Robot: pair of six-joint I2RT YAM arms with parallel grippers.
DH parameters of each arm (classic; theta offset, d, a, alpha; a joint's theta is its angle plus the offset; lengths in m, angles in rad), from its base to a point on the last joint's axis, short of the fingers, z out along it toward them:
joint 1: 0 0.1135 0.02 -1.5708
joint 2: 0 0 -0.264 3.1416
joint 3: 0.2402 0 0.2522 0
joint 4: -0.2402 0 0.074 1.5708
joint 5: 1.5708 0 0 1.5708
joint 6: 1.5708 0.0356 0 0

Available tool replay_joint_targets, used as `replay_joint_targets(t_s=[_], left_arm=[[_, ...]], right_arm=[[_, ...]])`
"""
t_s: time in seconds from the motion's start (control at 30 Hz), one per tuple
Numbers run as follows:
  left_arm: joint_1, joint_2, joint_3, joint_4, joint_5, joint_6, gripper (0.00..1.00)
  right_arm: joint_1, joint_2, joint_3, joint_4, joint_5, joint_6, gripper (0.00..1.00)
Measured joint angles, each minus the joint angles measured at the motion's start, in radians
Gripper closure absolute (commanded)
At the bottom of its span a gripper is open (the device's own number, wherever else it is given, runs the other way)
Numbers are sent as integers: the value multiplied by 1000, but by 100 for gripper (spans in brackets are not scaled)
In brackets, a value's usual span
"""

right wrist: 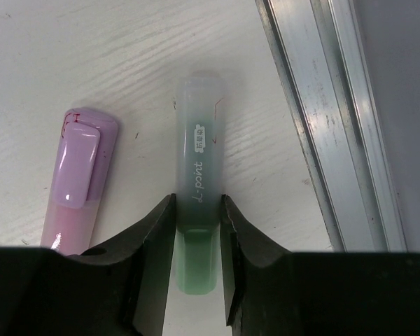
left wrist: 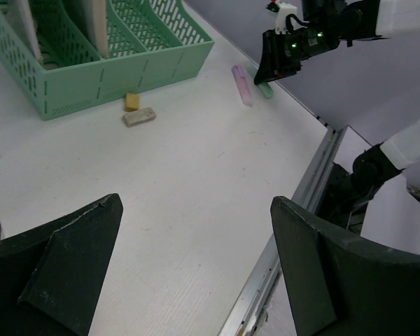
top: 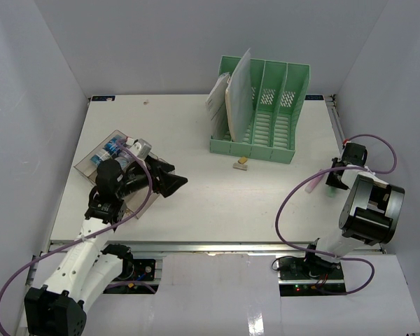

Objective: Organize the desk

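At the table's (top: 217, 203) right edge, our right hand (right wrist: 197, 210) pinches the green highlighter (right wrist: 198, 140).
Its long axis runs roughly along the rail (right wrist: 322, 105), between our fingers (right wrist: 150, 238); the left hand (left wrist: 196, 203) sits wide, well apart.

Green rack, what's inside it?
At the left end of the green rack stand white papers and a tan folder. The right slots look empty. The papers hide whatever lies beneath and behind them.
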Motion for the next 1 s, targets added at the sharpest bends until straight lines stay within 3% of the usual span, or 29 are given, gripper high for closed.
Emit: replay_joint_targets(t_s=[0.3,0.4,0.6,0.73,1.0], left_arm=[[0,13,-41,142,123,-113,2],[0,31,-68,195,149,-171,2],[-2,43,-135,338,170,-302,2],[-26,79,-160,434,169,-388,2],[-153,178,-170,542,107,-452,2]], right_arm=[[-9,1,-2,6,-6,-26,53],[-17,10,2,18,-12,-31,57],[-31,23,9,36,-45,-48,79],[-49,21,9,36,-82,-58,88],[-64,-160,-79,-32,-240,-147,92]])
